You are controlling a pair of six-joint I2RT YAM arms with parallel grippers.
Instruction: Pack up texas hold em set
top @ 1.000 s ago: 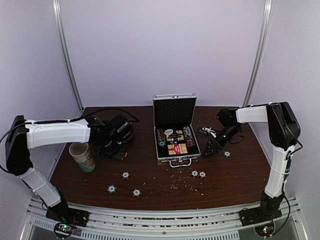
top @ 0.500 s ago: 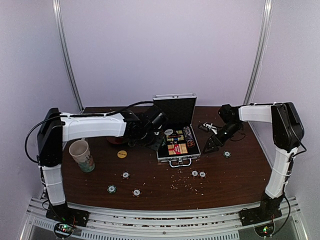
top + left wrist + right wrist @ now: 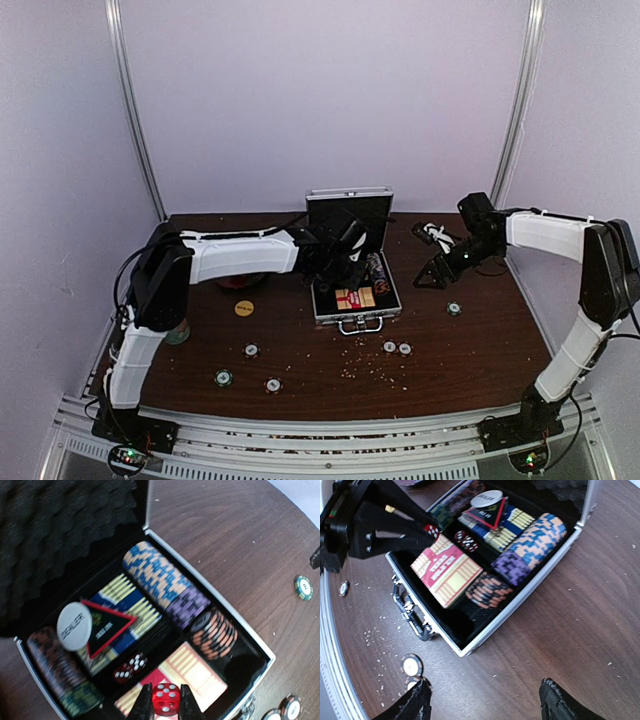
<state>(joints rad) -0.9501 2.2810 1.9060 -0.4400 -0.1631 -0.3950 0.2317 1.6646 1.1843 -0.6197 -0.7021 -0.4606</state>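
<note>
**Left pincer is pinching a red die over the open case**

The silver case [image 3: 220, 603] is sitting open on the brown surface [image 3: 480, 350], with its lid standing up at the back. The left pincer [image 3: 165, 707] is hanging just over the front part of the case. Its two fingers are squeezing a little red die [image 3: 166, 697].

Inside the case, a red-yellow card box [image 3: 445, 572] is lying at the front. Some darker dice [image 3: 129, 667] are lying just behind it. Rows of chips [image 3: 165, 582] are filling the sides. A white dealer disc [image 3: 74, 626] is resting on a blue card box [image 3: 120, 615] at the back.

The right pincer [image 3: 485, 705] is hanging to the right of the case. It is spread wide and holding nothing.

A yellow disc [image 3: 243, 308] is lying to the left of the case. Loose chips [image 3: 251, 350] are lying in front of it.
</note>
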